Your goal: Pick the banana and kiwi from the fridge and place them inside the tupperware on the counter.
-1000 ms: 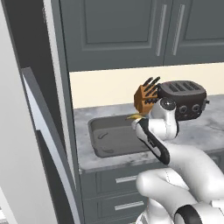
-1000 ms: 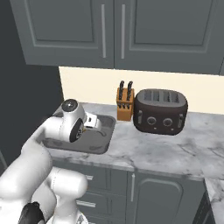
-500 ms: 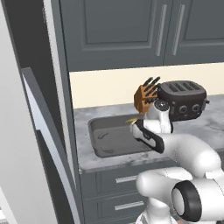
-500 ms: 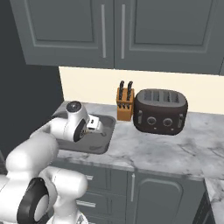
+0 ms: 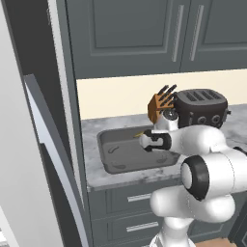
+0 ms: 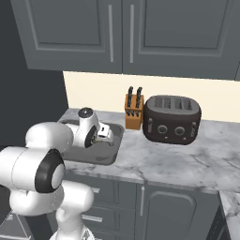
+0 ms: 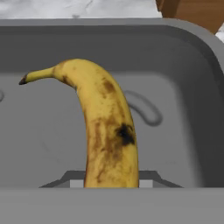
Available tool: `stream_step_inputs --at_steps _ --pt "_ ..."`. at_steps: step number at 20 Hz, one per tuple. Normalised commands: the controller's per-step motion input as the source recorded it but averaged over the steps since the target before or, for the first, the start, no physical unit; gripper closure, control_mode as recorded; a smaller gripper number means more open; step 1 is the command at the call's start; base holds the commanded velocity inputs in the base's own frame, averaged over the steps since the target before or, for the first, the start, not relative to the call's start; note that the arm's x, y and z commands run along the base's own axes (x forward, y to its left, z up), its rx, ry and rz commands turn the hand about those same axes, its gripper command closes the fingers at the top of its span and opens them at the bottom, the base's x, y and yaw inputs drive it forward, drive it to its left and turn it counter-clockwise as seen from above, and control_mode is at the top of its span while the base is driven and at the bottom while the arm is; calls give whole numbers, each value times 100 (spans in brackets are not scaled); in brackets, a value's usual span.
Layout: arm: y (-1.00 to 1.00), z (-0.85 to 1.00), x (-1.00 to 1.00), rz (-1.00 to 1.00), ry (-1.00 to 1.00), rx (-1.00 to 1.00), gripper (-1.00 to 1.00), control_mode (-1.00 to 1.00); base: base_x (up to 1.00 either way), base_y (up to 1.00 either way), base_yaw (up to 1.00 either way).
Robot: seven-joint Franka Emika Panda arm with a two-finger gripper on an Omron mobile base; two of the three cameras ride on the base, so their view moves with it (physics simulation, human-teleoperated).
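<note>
The gripper [image 5: 144, 140] hangs over the right half of the tupperware [image 5: 112, 161], which sits on the counter [image 5: 91, 132] near its left end, just beside the fridge [image 5: 34, 144]; the fingers pinch the banana [image 7: 103, 131] at its lower end, and in the hand view the speckled yellow fruit rises from between them and curves up to a stem tip pointing toward the container's far left wall. In the left base view only the banana's thin tip shows, poking out left of the hand above the grey basin; a knife block [image 6: 133, 108] and a black toaster [image 6: 171, 119] stand along the counter's back edge to the right of the tupperware.
</note>
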Motion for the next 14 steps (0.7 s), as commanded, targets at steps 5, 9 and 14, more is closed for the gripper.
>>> stream_step_inputs --at_steps 5,9,14 --pt "0 -46 33 0 0 0 100 -100 0 0 0" --pt "0 -38 28 0 0 0 100 -100 0 0 0" --pt "1 -16 20 0 0 0 -100 -100 0 0 0"
